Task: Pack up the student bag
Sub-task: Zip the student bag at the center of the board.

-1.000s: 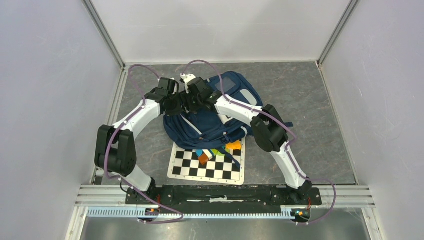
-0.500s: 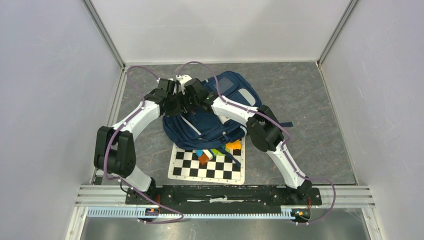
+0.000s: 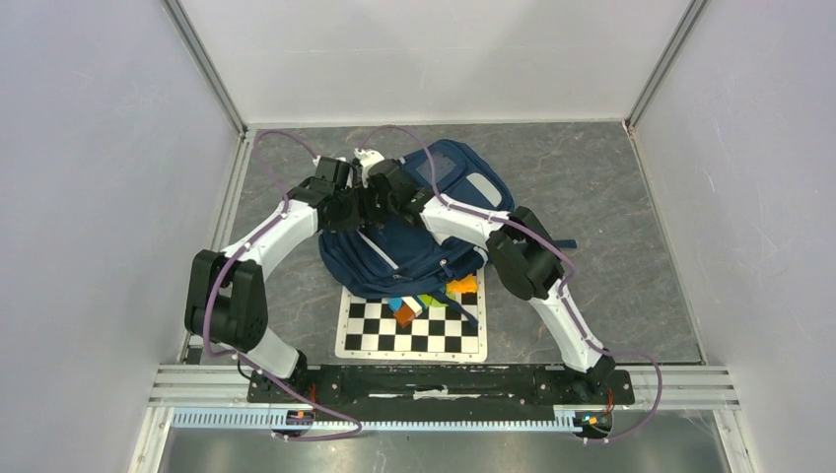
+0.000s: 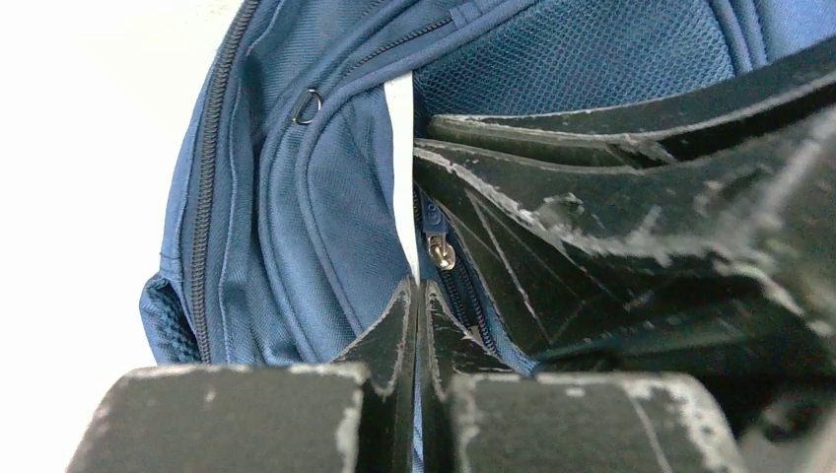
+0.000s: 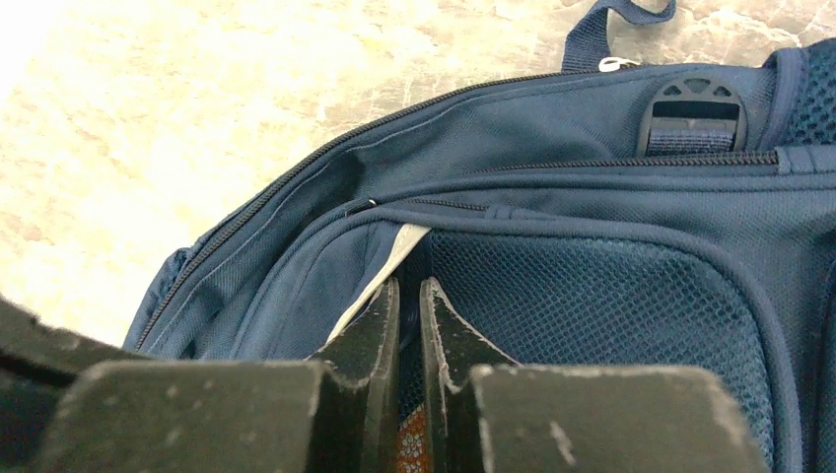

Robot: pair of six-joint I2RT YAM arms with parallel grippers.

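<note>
The grey marbled table [image 3: 611, 197] fills the floor of the cell, and mid-table, a touch left of centre, lies the student bag [image 3: 414, 261], navy and slumped flat. Its near edge laps over the far edge of a checkerboard mat [image 3: 412, 330]. Both arms crowd the bag's far-left corner and hide that part from above. The left arm [image 3: 266, 232] comes in from the left, the right arm [image 3: 463, 219] reaches across the bag's top, and their heads are almost touching. Left jaws are pinched tight, no gap, clamped on the pale stripe [image 4: 399, 148] at the pocket seam. The right jaws show only a thin slit, with that same seam running into it. The right arm's black head blocks the right half of the left wrist view. Coloured blocks sit at the bag's near edge on the mat: orange block [image 3: 461, 286], green block [image 3: 430, 299], brown block [image 3: 402, 313]. A black buckle [image 5: 693, 110] sits high on the bag, and a small silver zipper pull [image 4: 441, 253] hangs just beside the left jaws.
</note>
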